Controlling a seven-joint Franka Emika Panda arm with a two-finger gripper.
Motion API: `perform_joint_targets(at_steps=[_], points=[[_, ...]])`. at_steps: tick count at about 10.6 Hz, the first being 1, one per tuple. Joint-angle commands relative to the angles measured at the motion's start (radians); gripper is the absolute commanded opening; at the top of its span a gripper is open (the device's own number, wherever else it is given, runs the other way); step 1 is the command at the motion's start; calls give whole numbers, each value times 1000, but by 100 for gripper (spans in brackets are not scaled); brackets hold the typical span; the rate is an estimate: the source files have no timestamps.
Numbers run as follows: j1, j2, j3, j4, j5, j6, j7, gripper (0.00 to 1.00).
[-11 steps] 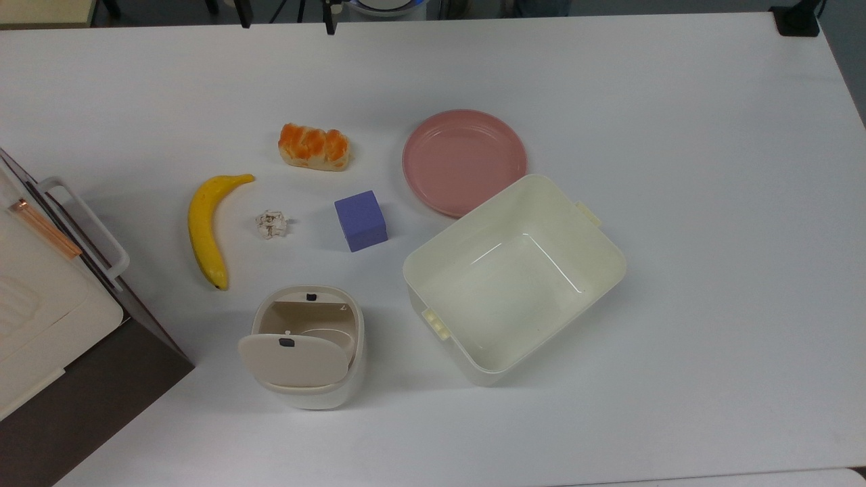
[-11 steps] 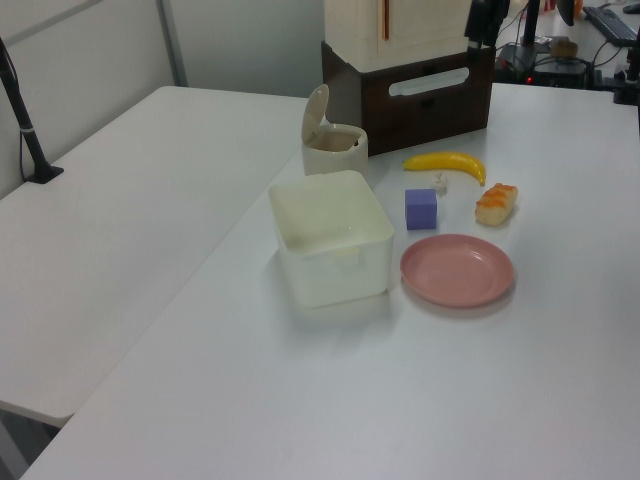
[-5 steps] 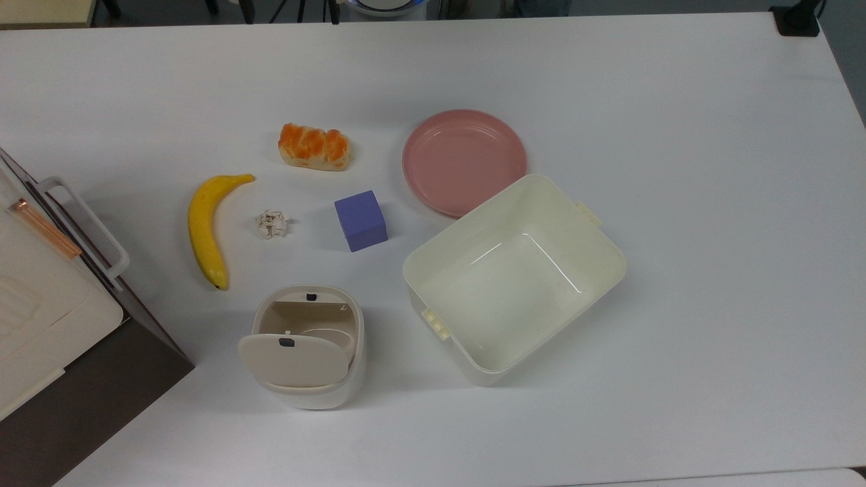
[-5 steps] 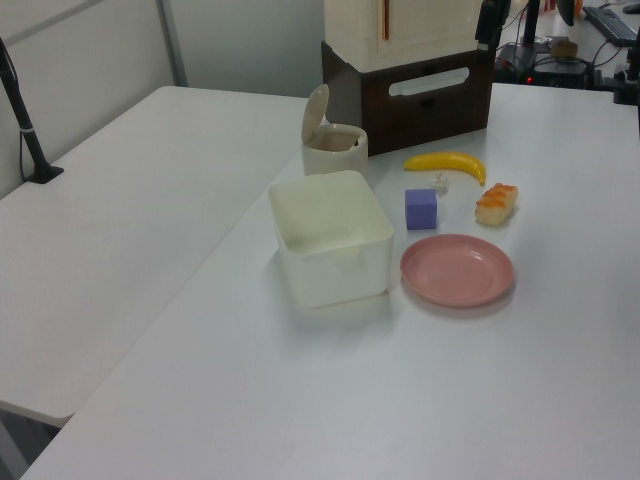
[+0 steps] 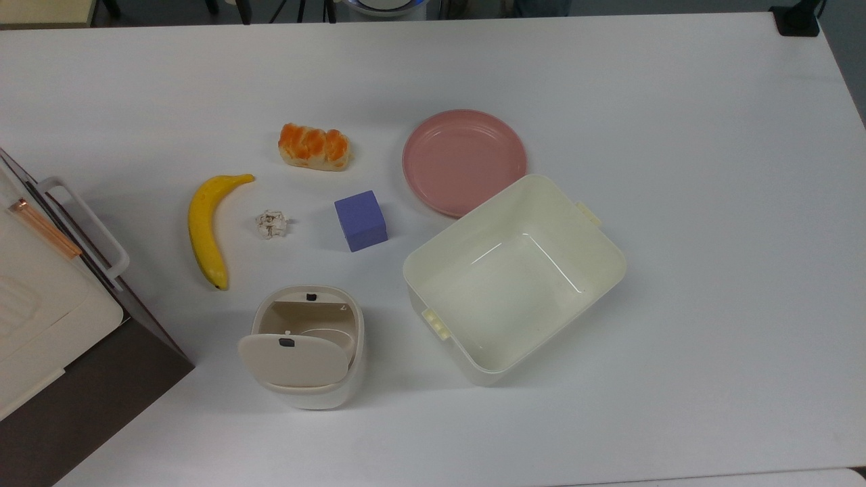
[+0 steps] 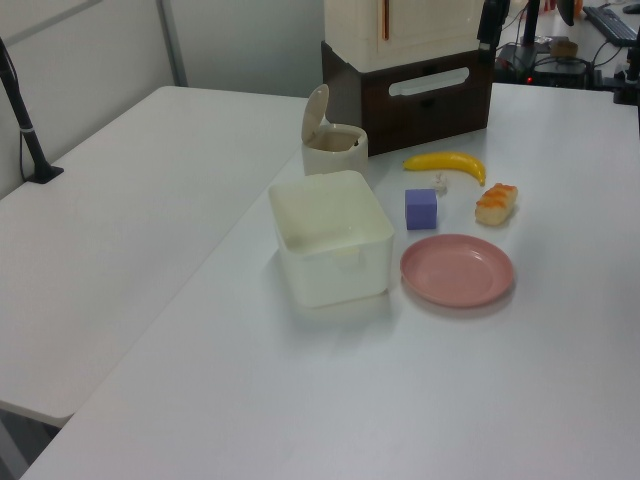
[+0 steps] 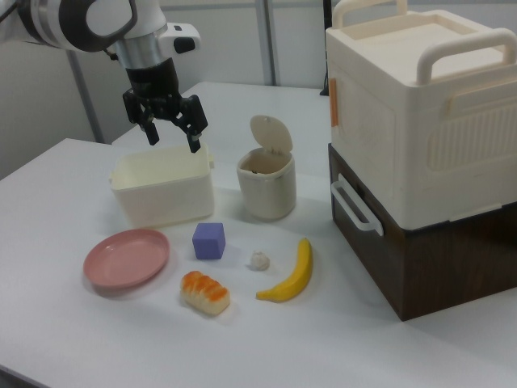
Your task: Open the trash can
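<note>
beside the cream tub (image 5: 514, 277) on the surface (image 5: 710, 203), the trash can (image 5: 308, 348) stands with lid (image 5: 294, 360) raised, gripper (image 7: 171, 133) spread high near the table's edge, task apparently complete, no further press needed.

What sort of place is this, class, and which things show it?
Probably a robotics lab: a robot arm's gripper hangs above a white table set with test props such as a banana and an opened trash can.

Your bench (image 5: 710, 135) layout, top view:
White lidded trash can (image 5: 308, 348) sits left of the cream rectangular tub (image 5: 514, 277); the yellow banana (image 5: 205, 228) lies above the can.
</note>
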Motion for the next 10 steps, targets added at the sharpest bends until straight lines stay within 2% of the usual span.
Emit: perform_joint_targets(at_steps=[1,5,10], points=[[15,-30,-11,19,16,-76,-22,100],[10,-30,-14,85,63,-156,1,100],[4,-27,-22,85,88,-144,7,100]])
